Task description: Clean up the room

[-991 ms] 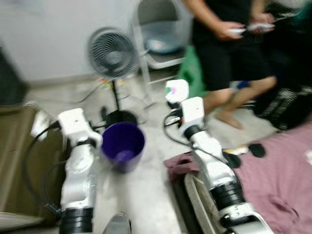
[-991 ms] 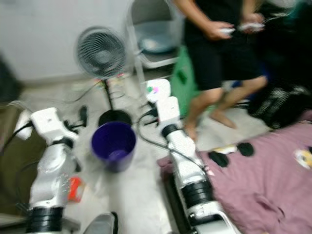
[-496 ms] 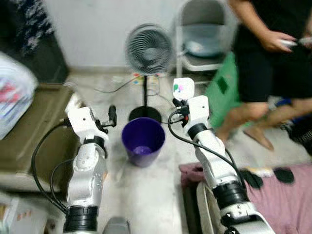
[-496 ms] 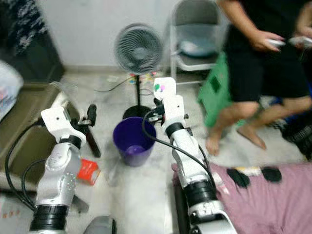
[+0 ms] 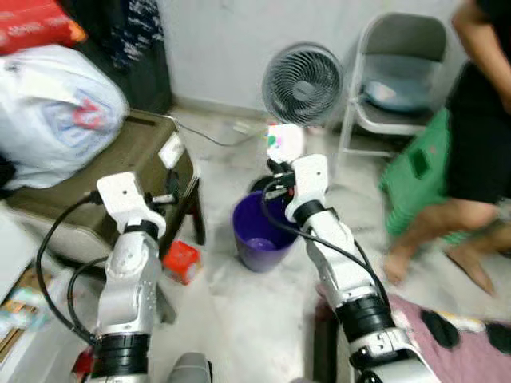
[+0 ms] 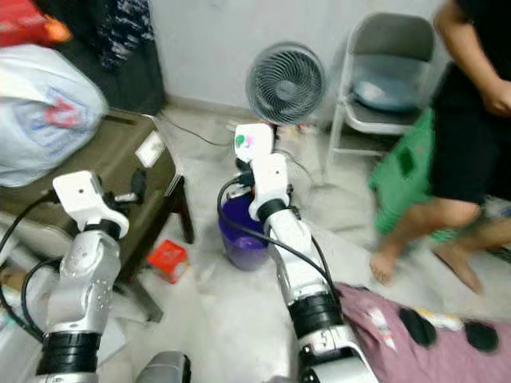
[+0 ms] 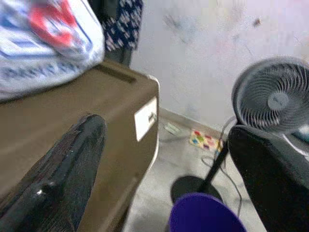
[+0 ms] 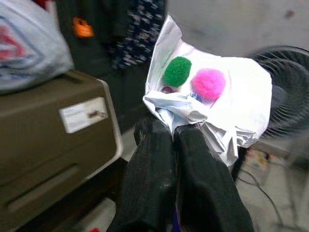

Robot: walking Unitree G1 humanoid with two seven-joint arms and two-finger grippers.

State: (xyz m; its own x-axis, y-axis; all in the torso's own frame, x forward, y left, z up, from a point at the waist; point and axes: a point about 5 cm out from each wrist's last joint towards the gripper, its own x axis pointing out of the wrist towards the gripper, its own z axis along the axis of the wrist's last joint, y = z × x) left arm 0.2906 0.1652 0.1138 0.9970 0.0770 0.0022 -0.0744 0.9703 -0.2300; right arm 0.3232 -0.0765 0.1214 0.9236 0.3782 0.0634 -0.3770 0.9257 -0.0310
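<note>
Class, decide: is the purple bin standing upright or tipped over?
Upright: the purple bin sits on the floor, open mouth facing up, beneath the right pincer clamping crumpled paper.

Even indoor light; soft motion blur throughout; edges smeared.

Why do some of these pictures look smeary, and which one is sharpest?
Both eye views are softly motion-blurred, worst at the edges: the person smears. In the left wrist view the near black fingers are out of focus. The right wrist view is crispest on the crumpled paper; its background is soft.
</note>
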